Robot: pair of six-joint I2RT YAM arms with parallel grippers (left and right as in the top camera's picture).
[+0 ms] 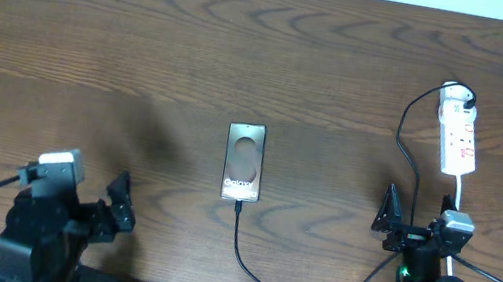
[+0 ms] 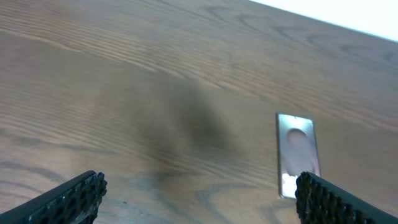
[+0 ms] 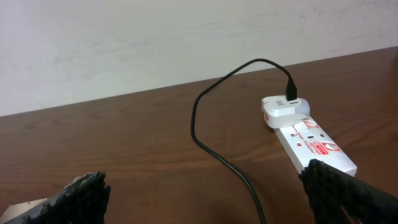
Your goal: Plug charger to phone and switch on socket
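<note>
1. Left gripper (image 1: 120, 203), lower left of the overhead view: jaws spread wide, holding nothing, above the bare wooden table (image 1: 142, 63).
2. Right gripper (image 1: 418, 210), lower right: jaws equally wide apart and empty, just below the socket (image 1: 458, 133).
3. Phone (image 1: 243, 163), centre of the frame, lying flat.
4. Charger (image 1: 237, 225): the cable leaves the phone's lower edge, loops along the bottom, then climbs to the socket's upper end. Its tip appears seated in the phone, though it is too small to confirm.
5. Socket, upper right: a white adapter (image 3: 280, 109) occupies its far end, the cable's black connector inserted.
</note>
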